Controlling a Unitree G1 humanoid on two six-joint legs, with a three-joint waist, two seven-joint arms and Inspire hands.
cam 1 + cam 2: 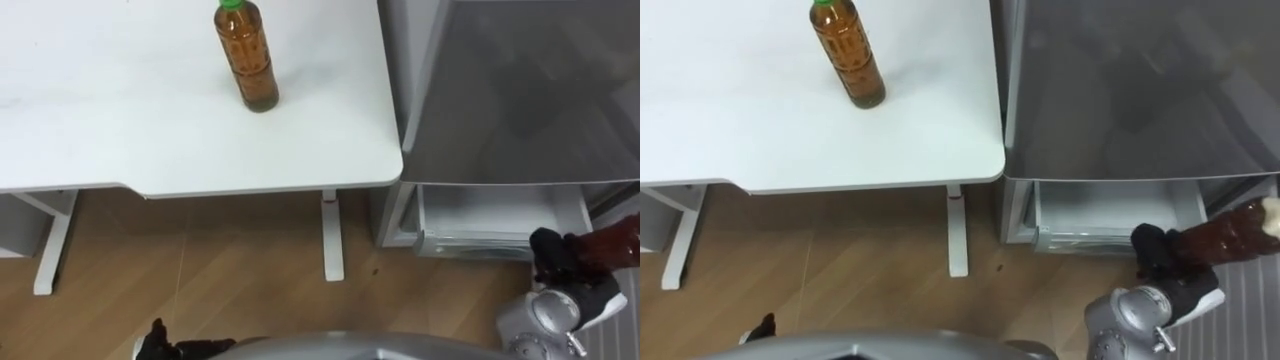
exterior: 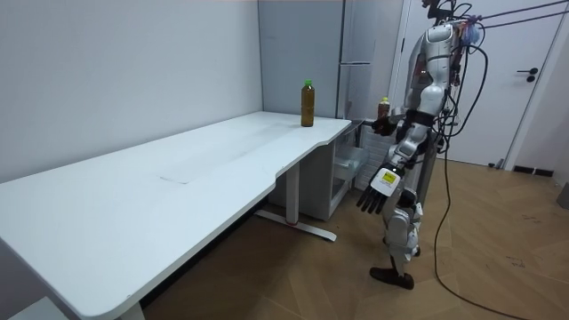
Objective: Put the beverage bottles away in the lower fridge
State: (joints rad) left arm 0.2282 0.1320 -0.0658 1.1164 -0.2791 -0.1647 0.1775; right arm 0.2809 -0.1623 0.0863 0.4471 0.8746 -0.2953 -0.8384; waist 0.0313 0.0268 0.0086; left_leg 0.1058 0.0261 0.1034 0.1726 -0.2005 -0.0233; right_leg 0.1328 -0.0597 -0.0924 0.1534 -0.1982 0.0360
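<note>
Drinks show in two places about the fridge [image 1: 520, 90]. One, a dark brown bottle [image 1: 1230, 232] with a pale cap, lies tilted in the right hand [image 1: 1162, 258], whose dark fingers are wrapped round its body. Hand and bottle hang at the right end of the fridge's lower drawer [image 1: 500, 218], which stands pulled out with its pale inside showing. Whether the bottle is over the drawer or just in front of it cannot be told. The other drink, a green-capped bottle [image 1: 246, 55] of amber liquid, stands upright on the white desk [image 1: 100, 120], which sits just beside the fridge on its left; this bottle is a little way left of the fridge, apart from both hands. The left hand [image 2: 378, 191] hangs low at the robot's side, on the side away from the fridge, fingers loosely straight and holding nothing. In the room view the robot stands upright on the wooden floor [image 1: 220, 260] facing the desk's right end, with the fridge ahead on the right.
</note>
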